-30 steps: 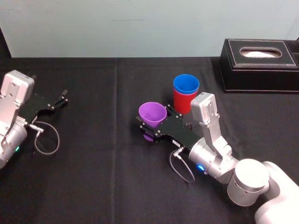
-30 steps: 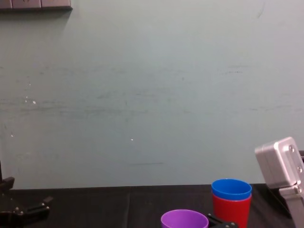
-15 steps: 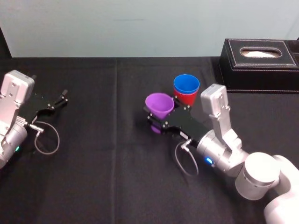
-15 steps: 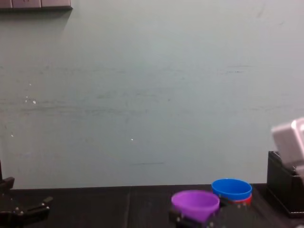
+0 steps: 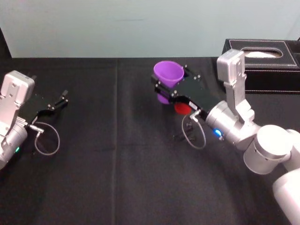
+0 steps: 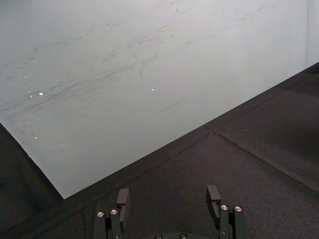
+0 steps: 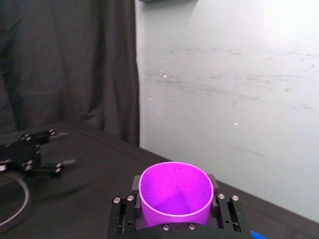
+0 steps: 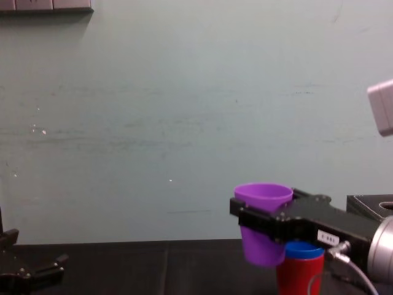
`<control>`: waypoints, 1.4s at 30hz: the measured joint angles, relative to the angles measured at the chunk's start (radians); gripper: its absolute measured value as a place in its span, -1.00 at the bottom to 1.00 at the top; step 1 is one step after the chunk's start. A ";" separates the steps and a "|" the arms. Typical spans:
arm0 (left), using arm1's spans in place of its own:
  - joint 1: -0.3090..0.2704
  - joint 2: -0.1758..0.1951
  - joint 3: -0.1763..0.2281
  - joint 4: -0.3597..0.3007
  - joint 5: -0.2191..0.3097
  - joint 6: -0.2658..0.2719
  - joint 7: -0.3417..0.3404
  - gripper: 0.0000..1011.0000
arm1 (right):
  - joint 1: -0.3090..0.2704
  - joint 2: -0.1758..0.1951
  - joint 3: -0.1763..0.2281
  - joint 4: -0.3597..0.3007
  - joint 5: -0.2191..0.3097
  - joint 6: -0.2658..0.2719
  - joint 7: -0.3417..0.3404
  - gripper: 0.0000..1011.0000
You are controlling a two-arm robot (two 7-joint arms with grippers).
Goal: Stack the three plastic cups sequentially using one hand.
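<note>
**While carrying the last cup, hovers just short of the stack**

Grips the purple cup (image 8: 263, 230) around its body with the right gripper (image 8: 265, 219), fingers clamped on opposite sides, rim up, probably to leave the tapered base free for nesting. Holds it raised off the table (image 5: 117, 164), just beside the blue cup (image 8: 302, 249) on the left, not yet centred above it. Counts as two of three done, by the look of it, with blue seated inside the red cup (image 8: 299, 273). Likely calls for a short shift right, then a straight descent. Risks clipping the blue rim if off-centre. Rests the left gripper (image 5: 58, 102) at the table's left side, fingers spread on nothing.
</note>
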 joint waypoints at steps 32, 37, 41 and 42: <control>0.000 0.000 0.000 0.000 0.000 0.000 0.000 0.99 | 0.042 0.005 0.065 0.056 0.029 -0.023 -0.037 0.46; 0.000 0.000 0.000 0.000 0.000 0.000 0.000 0.99 | 0.043 -0.001 0.068 0.072 0.028 -0.042 -0.038 0.46; 0.000 0.000 0.000 0.000 0.000 0.000 0.000 0.99 | 0.046 -0.008 0.067 0.091 0.026 -0.058 -0.037 0.46; 0.000 0.000 0.000 0.000 0.000 0.000 0.000 0.99 | 0.047 -0.010 0.067 0.095 0.025 -0.061 -0.037 0.46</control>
